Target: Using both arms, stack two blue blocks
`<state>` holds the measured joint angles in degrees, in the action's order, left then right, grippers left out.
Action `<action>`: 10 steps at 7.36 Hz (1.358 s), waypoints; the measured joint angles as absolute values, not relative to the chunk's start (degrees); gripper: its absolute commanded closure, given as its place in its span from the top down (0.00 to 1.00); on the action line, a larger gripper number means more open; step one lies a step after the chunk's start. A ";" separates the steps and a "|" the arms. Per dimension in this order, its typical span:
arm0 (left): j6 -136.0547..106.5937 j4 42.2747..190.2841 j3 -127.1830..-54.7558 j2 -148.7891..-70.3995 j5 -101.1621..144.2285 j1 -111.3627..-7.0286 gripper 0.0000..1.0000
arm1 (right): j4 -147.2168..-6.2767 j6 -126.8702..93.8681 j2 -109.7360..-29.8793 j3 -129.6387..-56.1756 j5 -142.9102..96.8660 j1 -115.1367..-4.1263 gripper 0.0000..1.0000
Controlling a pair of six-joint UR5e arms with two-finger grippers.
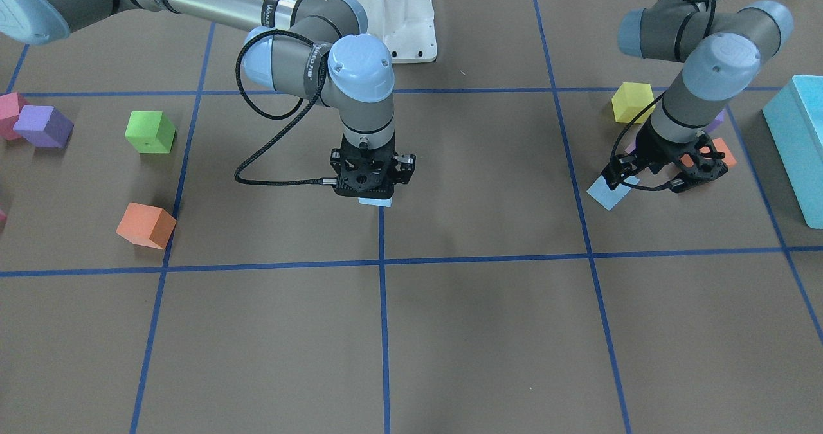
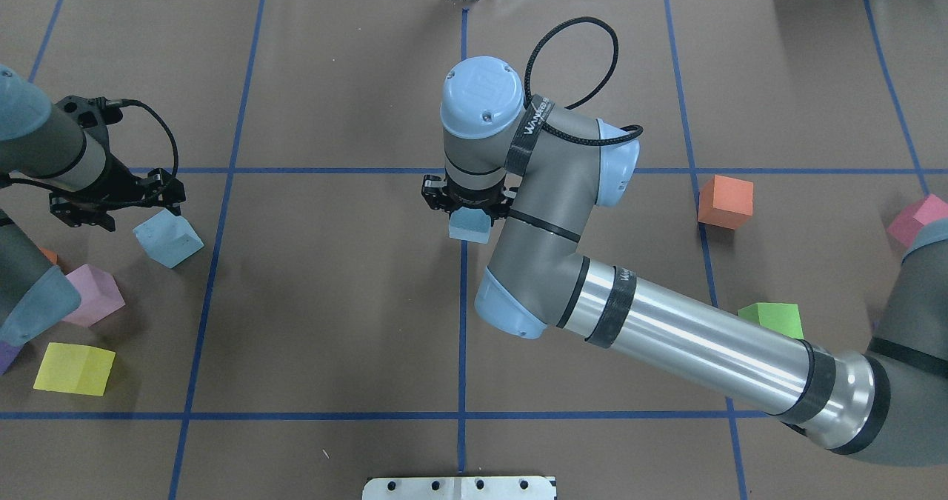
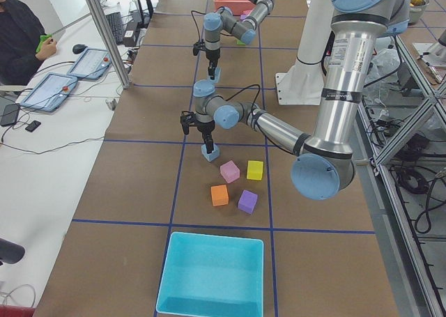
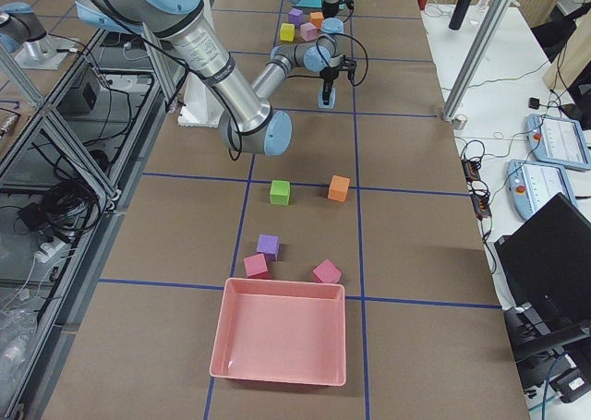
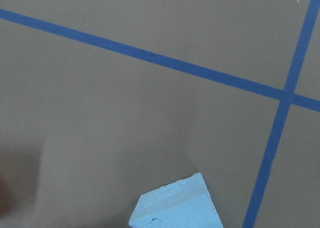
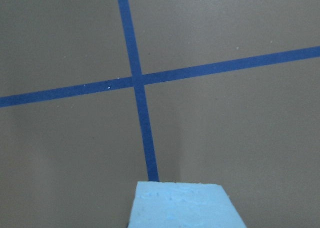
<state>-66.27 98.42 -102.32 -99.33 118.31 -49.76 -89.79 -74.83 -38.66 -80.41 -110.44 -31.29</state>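
Two sky-blue foam cubes show. My right gripper [image 2: 468, 215] stands upright over the table's middle blue line, shut on one blue block [image 2: 470, 224]. This block also shows in the front view [image 1: 375, 201] and at the bottom of the right wrist view [image 6: 182, 205]. My left gripper [image 2: 157, 215] is at the table's left side, pointing almost straight down, and is open above the other blue block [image 2: 168, 237]. That block sits turned on the table, below the open jaws, and also shows in the front view [image 1: 611, 193] and the left wrist view [image 5: 175, 205]. No fingers show in either wrist view.
Pink [image 2: 92, 292], yellow [image 2: 74, 368] and orange [image 1: 723, 151] cubes lie close to my left gripper. A large turquoise box [image 1: 797, 138] stands further left. Orange [image 2: 726, 202], green [image 2: 770, 318] and pink [image 2: 918, 218] cubes lie on the right, and a pink tray [image 4: 282, 332] at the right end.
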 measured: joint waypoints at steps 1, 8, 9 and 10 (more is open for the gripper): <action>-66.32 98.67 -101.55 -99.36 118.37 -49.65 0.98 | -89.70 -74.34 -38.61 -80.29 -109.98 -30.84 0.61; -71.35 101.89 -100.09 -99.10 119.03 -49.16 0.98 | -89.74 -70.57 -38.69 -79.96 -108.74 -29.97 0.72; -71.45 101.99 -99.94 -98.96 119.01 -49.11 0.98 | -89.74 -69.87 -38.77 -79.92 -108.39 -29.88 0.87; -71.53 102.02 -99.86 -98.92 119.01 -49.08 0.98 | -89.74 -69.34 -38.88 -79.91 -107.99 -29.76 0.99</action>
